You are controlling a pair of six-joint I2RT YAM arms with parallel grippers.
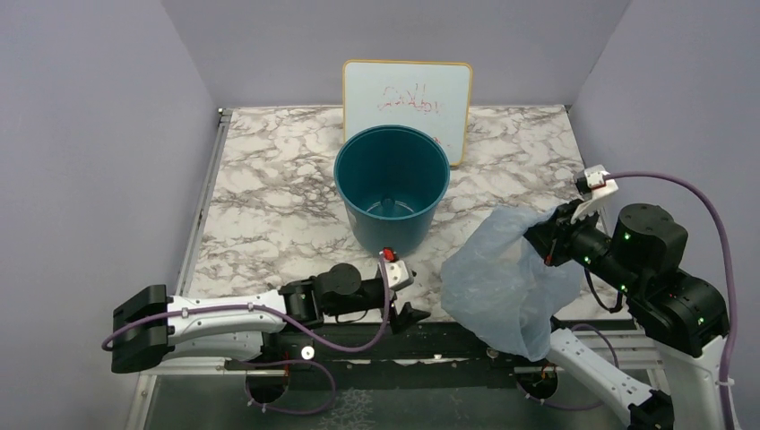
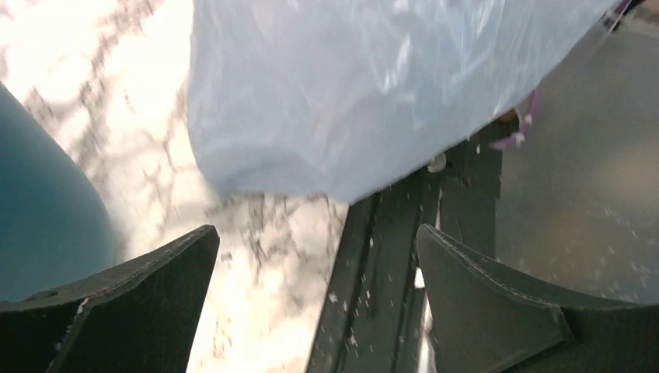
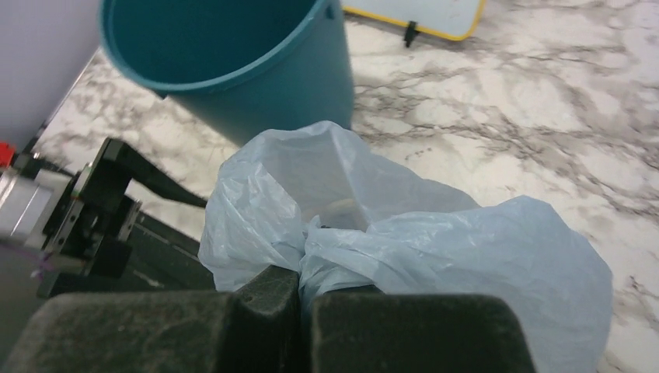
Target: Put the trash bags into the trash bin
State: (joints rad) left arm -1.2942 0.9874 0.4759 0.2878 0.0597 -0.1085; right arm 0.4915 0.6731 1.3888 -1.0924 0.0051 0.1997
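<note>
Trash bag (image 1: 502,287): we see thin, crinkly, translucent light-blue plastic, bunched at the top and ballooning below, hanging near the table's front right edge, well apart from the bin.
Right gripper (image 3: 305,299): we find its dark, grainy fingers pressed together, pinching a gathered fold of the bag; in the top view the fingertips are buried in the plastic and we cannot make them out.
Left gripper (image 2: 317,295): its two black wedge-shaped fingers stand spread wide with nothing between them, low at the front edge, just beside the bag's lower bulge.
Trash bin (image 1: 392,186): we see a round teal-blue plastic bucket with smooth tapered sides, upright near the middle of the table; its inside looks bare down to the bottom.
Table (image 1: 269,197): a white slab with grey marble veining and a dark metal rail along the near edge.
Whiteboard (image 1: 408,103): a rounded, yellow-framed board leaning behind the bin; its faint red scribble is too small for us to read, and its lower part is hidden by the bin's rim.
Hard to tell: whether the bag's bottom touches the rail or hangs free of it.
</note>
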